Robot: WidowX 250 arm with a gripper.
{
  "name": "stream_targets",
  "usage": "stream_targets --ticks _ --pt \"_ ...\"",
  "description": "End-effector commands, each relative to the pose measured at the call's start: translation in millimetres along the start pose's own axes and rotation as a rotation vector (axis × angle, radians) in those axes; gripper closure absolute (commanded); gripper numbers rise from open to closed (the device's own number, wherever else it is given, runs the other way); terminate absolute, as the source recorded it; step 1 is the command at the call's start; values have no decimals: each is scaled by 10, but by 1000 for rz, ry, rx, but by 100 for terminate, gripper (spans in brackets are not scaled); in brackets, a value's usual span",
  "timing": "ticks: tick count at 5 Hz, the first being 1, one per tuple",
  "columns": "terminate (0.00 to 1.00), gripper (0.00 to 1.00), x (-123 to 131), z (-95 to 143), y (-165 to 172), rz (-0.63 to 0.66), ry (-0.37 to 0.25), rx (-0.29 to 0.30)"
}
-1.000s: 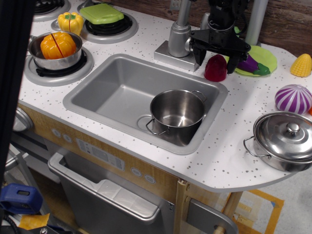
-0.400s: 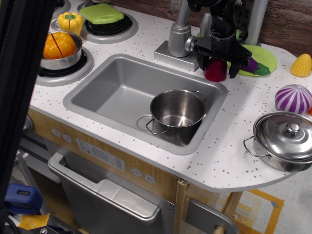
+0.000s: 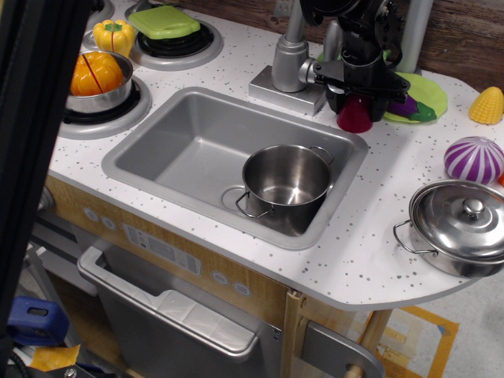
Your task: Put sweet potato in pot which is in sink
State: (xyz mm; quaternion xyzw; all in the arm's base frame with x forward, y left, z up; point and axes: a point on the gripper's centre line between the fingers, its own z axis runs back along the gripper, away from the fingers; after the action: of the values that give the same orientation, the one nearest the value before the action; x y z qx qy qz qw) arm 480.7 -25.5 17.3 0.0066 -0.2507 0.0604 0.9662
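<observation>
The dark red sweet potato [image 3: 354,116] stands on the counter at the back right rim of the grey sink [image 3: 189,146]. My black gripper [image 3: 358,96] is right over it, with its fingers closed in on the potato's upper part. The potato's top is hidden by the fingers. The shiny open pot [image 3: 285,183] with wire loop handles stands empty in the sink's front right corner, in front of and a little left of the potato.
The faucet [image 3: 290,59] rises just left of the gripper. A green plate [image 3: 431,90] with a purple eggplant [image 3: 409,106] lies behind it. Corn [image 3: 487,105], a striped ball [image 3: 473,158] and a lidded pot [image 3: 461,224] are on the right. A pan with an orange pepper [image 3: 96,79] is at the left.
The gripper has come down over the sweet potato and its fingers have closed from wide apart onto it. The potato has shifted slightly right; the pot has stayed in place.
</observation>
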Motion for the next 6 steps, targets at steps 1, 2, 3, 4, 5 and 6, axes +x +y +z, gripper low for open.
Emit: stream_targets --ticks 1,2,3,4,5,6 --pt "0 100 156 271 -29 -18 -39 31" --pt "0 100 199 509 -44 -51 -25 113" --pt "0 0 240 739 -30 -85 -30 202" --pt "0 0 161 855 -10 -79 -18 233" --pt "0 100 104 946 41 -76 -13 263" --pt "0 100 17 1037 152 -65 0 276"
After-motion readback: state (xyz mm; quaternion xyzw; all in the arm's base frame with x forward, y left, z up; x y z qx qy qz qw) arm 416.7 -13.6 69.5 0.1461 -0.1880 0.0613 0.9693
